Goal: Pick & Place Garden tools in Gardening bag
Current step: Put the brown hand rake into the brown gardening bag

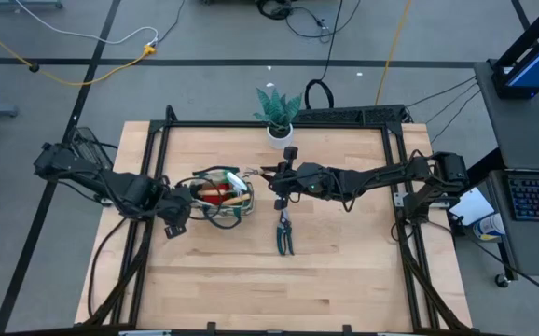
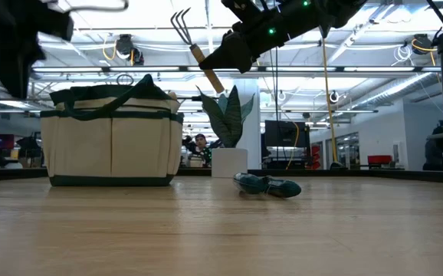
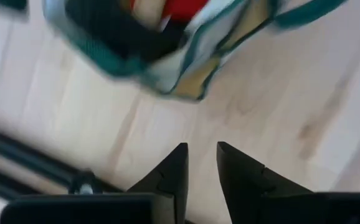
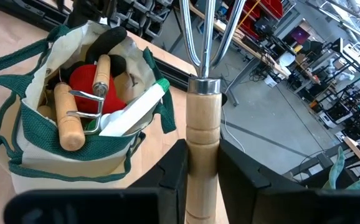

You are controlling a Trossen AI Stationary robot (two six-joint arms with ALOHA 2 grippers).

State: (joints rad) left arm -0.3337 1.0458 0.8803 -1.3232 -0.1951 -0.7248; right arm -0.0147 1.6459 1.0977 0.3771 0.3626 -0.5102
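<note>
The right gripper [image 4: 200, 168] was clamped on the wooden handle of a rake [image 4: 202, 124], its two dark fingers pressed against either side of the handle with the metal tines pointing away from the wrist. In the low view the rake [image 2: 195, 42] hung tilted in the air, tines uppermost, well above the table and just to the right of the gardening bag [image 2: 113, 142]. From above, the right gripper [image 1: 279, 179] sat just beside the bag's [image 1: 215, 198] right rim, over the table [image 1: 344, 271]. The left gripper [image 3: 200, 168] hovered over bare wood close by the bag's other side, its fingers a narrow gap apart and holding nothing; the high view placed it [image 1: 174, 224] at the bag's lower left edge. The right wrist view looked into the bag, showing a second wooden-handled tool [image 4: 66, 115], a red glove [image 4: 83, 81] and a spray bottle [image 4: 133, 112] lying inside. The high and low views alone showed the pruning shears [image 1: 284, 231] lying flat on the table, apart from the bag, and the potted plant [image 1: 278, 112] at the far edge.
</note>
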